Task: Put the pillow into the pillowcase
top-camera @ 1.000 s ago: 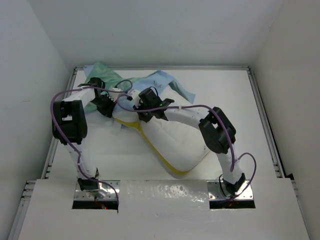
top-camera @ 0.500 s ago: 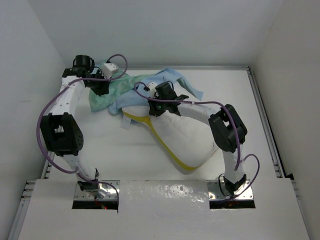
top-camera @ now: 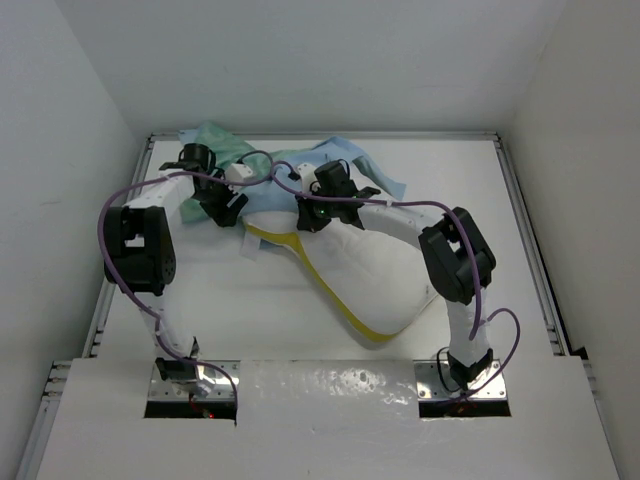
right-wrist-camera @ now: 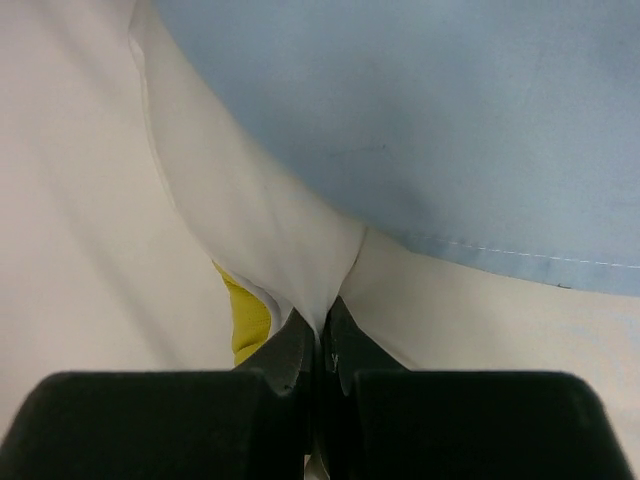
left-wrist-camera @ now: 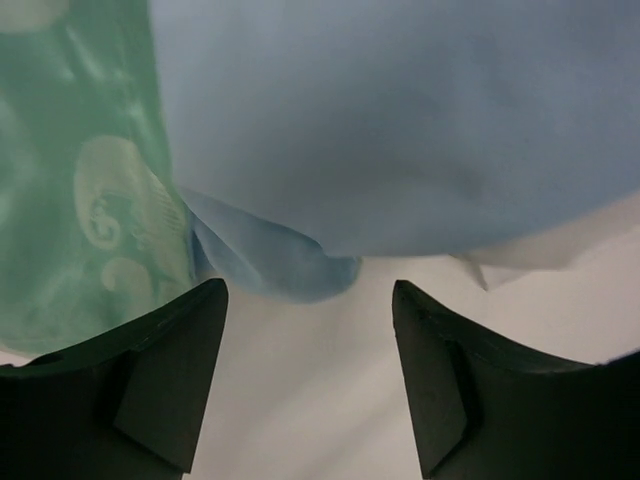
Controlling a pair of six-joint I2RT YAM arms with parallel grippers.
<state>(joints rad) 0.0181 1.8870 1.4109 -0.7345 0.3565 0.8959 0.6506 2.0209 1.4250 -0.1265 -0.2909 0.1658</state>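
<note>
**Top view.** The pillow [top-camera: 375, 275] is lying diagonally across the middle of the frame. Its far end is meeting the pillowcase [top-camera: 345, 160], which is bunching along the upper left and upper centre. Whether that end is sitting inside the mouth or merely beneath the cloth cannot be told. Most of the pillow is lying bare, so insertion is judged to be at an early stage.

**Right wrist view.** The right gripper [right-wrist-camera: 320, 335] is pinching a fold of the pillow's white cover, jaws closed tight on it. The yellow edge [right-wrist-camera: 245, 325] is showing just left of the fingers, and blue cloth is filling the upper right.

**Left wrist view.** The left gripper [left-wrist-camera: 308, 365] is hovering with jaws wide apart and nothing between them. A blue fold is hanging just beyond the fingertips, with the green face [left-wrist-camera: 90, 200] at the left of frame.

**Step in hand.** The left gripper is seeking a hold on the pillowcase. The next move calls for it to advance, close on a single layer at the mouth and lift it. The right gripper can then feed the pillow in.
</note>
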